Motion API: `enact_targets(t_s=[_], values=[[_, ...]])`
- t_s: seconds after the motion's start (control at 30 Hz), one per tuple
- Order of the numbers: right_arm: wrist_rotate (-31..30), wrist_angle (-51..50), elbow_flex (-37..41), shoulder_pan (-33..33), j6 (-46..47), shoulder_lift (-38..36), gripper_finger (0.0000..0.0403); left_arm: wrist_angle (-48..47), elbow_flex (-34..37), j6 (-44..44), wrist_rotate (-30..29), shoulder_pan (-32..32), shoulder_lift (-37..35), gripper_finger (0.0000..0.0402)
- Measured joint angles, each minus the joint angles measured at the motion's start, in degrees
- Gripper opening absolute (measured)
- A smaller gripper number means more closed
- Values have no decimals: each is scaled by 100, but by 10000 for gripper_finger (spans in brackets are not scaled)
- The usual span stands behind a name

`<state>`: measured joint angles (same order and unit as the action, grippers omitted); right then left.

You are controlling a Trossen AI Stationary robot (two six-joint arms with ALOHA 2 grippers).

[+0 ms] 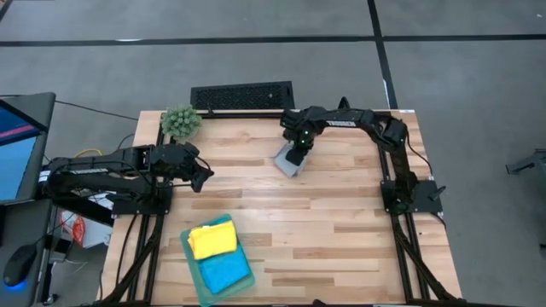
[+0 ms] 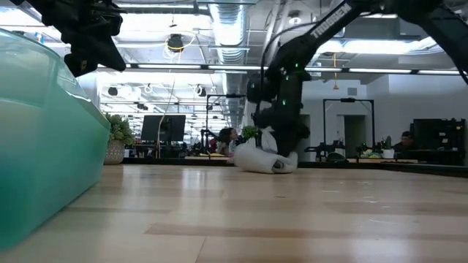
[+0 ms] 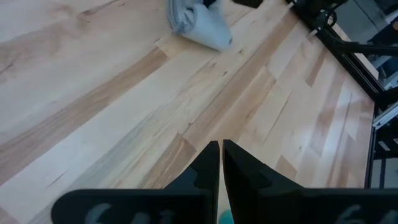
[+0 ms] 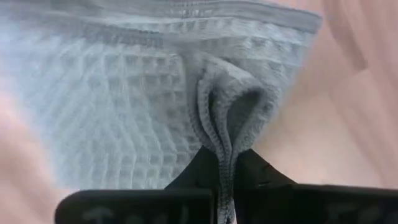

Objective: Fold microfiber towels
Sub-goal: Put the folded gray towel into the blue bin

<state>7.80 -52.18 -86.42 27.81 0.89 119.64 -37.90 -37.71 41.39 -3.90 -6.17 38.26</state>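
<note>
A light grey microfiber towel [image 1: 287,164] lies bunched on the wooden table near its far edge, right of the middle. My right gripper [image 1: 299,153] stands over it, pointing down and shut on it; it shows again in the low view [image 2: 281,150] and its own wrist view [image 4: 227,158]. My left gripper [image 1: 203,177] hangs shut and empty above the table's left part [image 3: 221,146]. Near the front left, a yellow towel [image 1: 212,240] and a bright blue towel [image 1: 226,273] lie in a teal green plastic bin. My right gripper pinches a raised ridge of the grey towel [image 4: 219,134] between its two fingers [image 4: 264,174], coming from above and pointing down. The ridge holds more than one layer, with hemmed edges running together into the gap. The rest of the towel [image 2: 259,161] lies on the table.
A fuzzy green plant ball [image 1: 181,122] stands at the far left corner, with a black slotted bar [image 1: 241,95] beyond the far edge. Bare wood [image 1: 324,230] spreads over the middle and right. The teal bin [image 2: 44,139] fills the low view's left.
</note>
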Motion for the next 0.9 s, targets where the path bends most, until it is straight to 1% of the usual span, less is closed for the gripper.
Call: enact_targets(t_s=[0.17, 0.27, 0.4, 0.57, 0.7, 0.77, 0.9], values=[[202, 0, -21, -194, 958, -676, 31, -10, 0, -3, 38, 0, 0, 12], [194, -31, -19, -500, 1720, -1024, 31, -12, 0, -16, 50, 0, -2, 12], [121, -52, -23, -1248, 2958, -1532, 31, -8, 0, -20, 35, 0, -7, 12], [-262, 172, -23, -2562, 4605, -1867, 31, 5, -1, -260, -60, 0, -10, 12], [-872, 1049, -27, -3634, 6118, -1915, 31, 14, -2, -471, -92, 0, -15, 12], [-1250, 1797, -28, -4093, 6753, -1811, 31, 10, -2, -517, -94, 0, -16, 12], [-1700, 3557, -35, -4702, 7416, -1362, 31, 13, -2, -553, -95, 0, -17, 12]])
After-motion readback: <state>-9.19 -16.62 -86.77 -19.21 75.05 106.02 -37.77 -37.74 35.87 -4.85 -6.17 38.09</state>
